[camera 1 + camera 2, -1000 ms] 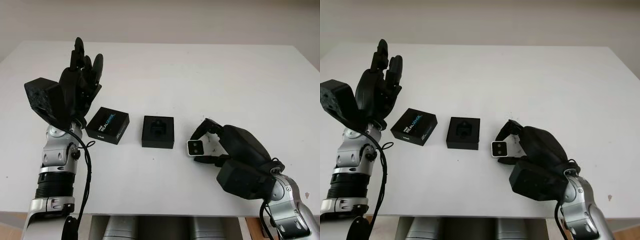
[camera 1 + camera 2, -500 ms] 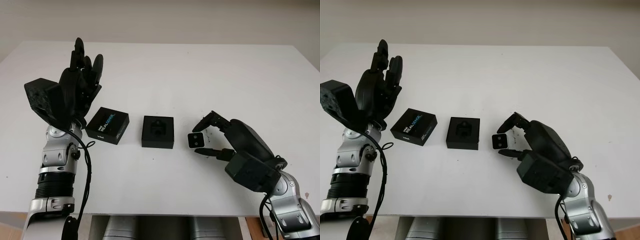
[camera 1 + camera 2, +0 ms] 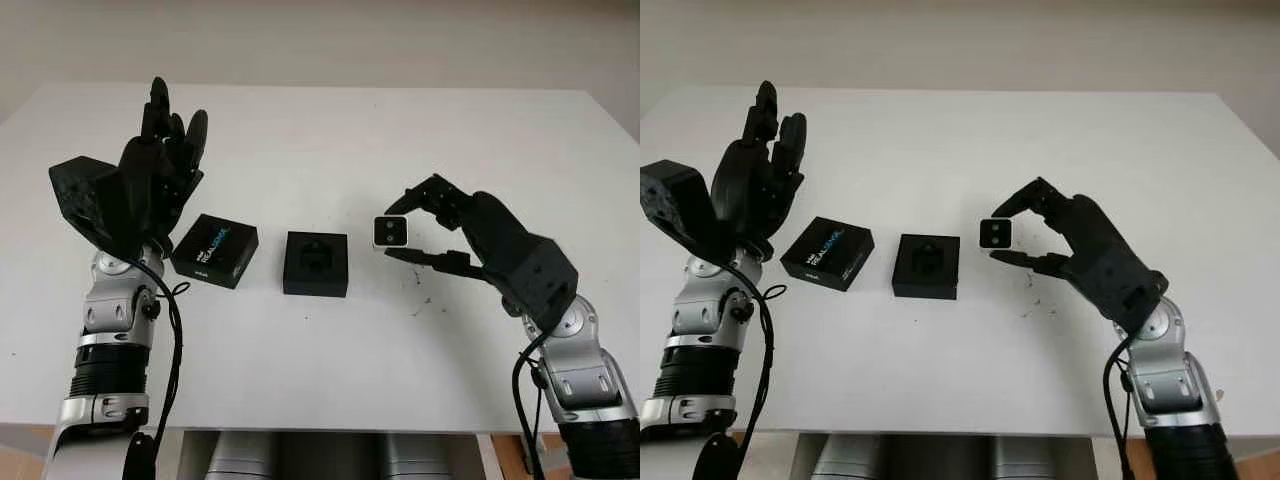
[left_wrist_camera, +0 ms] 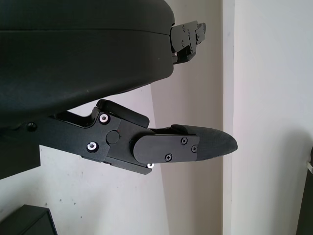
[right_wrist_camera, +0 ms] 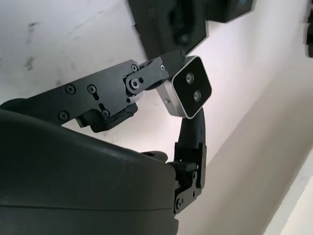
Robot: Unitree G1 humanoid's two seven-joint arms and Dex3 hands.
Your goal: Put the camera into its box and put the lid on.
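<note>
My left hand (image 3: 150, 175) is up in the air at the left side of the table (image 3: 400, 130), open and holding nothing. I judge it waits there because its job comes later, with the lid (image 3: 214, 250). The lid is the flat black piece with printed letters, lying on the table just below that hand (close by, so the reach should be short).

Next comes the box (image 3: 316, 263), near the lid but not touching it. It sits open with its dark cut-out hollow facing up, ready for the camera (image 3: 388, 232).

The camera is small and silver with a black face and two little round lenses. My right hand (image 3: 425, 225) pinches it between the fingertips, up off the table and just to the right of the box. In the right wrist view one finger (image 5: 122, 88) presses on one side of the camera and another finger (image 5: 193, 142) presses on the opposite side. I think it is held by its edges so it can slide down into the hollow.

It is not in the box yet. I still have to carry it over the hollow, turn it to fit, and let go.
</note>
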